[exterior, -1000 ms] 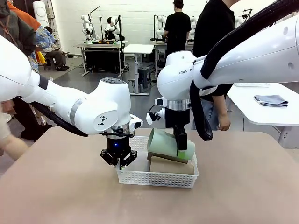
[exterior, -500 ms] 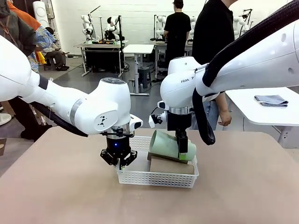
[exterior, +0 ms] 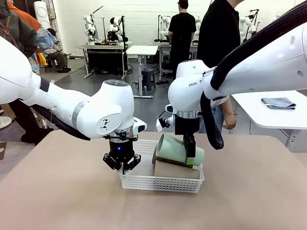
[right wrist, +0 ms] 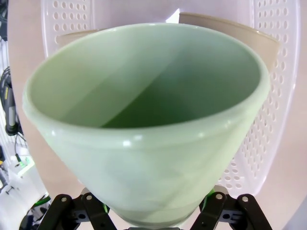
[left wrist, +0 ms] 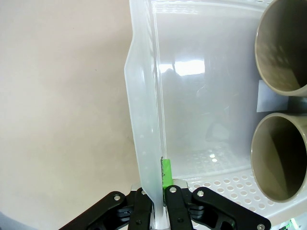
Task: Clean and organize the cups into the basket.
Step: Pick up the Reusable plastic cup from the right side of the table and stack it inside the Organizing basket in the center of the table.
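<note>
The mint green cup point(exterior: 175, 149) hangs tilted on its side over the right half of the basket point(exterior: 160, 182), mouth toward the robot's left, clamped near its base by the right tool point(exterior: 191, 160). In the right wrist view its wide rim point(right wrist: 144, 76) faces the camera, with the perforated basket walls behind it. Two tan cups point(left wrist: 283, 158) already lie side by side in the basket, mouths toward the left end; from the front, one of them point(exterior: 176, 169) sits directly under the green cup.

The cup looks light, stiff and smooth — a matte tumbler that probably slips a little under the pads and would roll if let go on its side. Its taper suggests a hold across the narrow base end or over the rim wall is the safest.

The left tool point(exterior: 123, 164) is pinched shut on the basket's left end wall point(left wrist: 144, 143), one green pad inside, apparently steadying it — the thin plastic likely flexes and slides easily on the desk point(exterior: 72, 201).

The tan cups take up the floor below, so the green cup seems to have space only on top of them or in the empty left part. A person point(exterior: 218, 48) stands beyond the far edge, hands clear of the basket.
</note>
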`<state>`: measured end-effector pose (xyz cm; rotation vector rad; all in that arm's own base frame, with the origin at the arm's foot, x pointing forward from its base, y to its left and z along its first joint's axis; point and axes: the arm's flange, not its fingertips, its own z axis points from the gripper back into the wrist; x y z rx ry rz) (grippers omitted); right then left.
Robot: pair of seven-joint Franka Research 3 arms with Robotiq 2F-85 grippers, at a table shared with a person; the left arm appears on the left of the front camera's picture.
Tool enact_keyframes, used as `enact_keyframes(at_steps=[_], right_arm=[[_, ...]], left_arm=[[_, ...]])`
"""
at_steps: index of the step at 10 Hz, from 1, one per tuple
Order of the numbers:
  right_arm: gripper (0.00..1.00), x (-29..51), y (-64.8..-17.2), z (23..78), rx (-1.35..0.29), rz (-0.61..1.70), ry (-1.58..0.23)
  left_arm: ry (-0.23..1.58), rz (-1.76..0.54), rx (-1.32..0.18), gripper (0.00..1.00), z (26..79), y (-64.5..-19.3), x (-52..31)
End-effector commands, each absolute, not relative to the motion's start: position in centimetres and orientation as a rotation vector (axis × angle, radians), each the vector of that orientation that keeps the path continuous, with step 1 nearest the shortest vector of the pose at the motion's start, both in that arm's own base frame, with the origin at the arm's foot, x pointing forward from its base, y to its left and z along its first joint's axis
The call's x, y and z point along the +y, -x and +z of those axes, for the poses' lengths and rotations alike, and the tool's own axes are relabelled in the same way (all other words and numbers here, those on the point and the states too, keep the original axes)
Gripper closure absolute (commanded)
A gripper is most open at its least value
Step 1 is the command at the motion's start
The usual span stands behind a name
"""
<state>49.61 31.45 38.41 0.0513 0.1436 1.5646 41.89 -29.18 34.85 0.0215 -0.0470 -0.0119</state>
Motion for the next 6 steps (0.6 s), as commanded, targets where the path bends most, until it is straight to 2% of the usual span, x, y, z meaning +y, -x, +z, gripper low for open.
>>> enact_keyframes(at_steps=[1, 2, 6], right_arm=[[0.04, 30.91, -49.30, 37.75, 0.133, 1.551, -0.067], [0.00, 30.95, -49.25, 37.77, 0.131, 1.554, -0.063], [0.00, 30.64, -49.19, 38.20, 0.115, 1.550, -0.076]], left_arm=[[-0.026, -0.012, -0.044, 1.00, 34.67, -41.71, -29.22], [-0.026, -0.012, -0.044, 1.00, 34.67, -41.71, -29.22], [-0.026, -0.012, -0.044, 1.00, 34.67, -41.71, -29.22]])
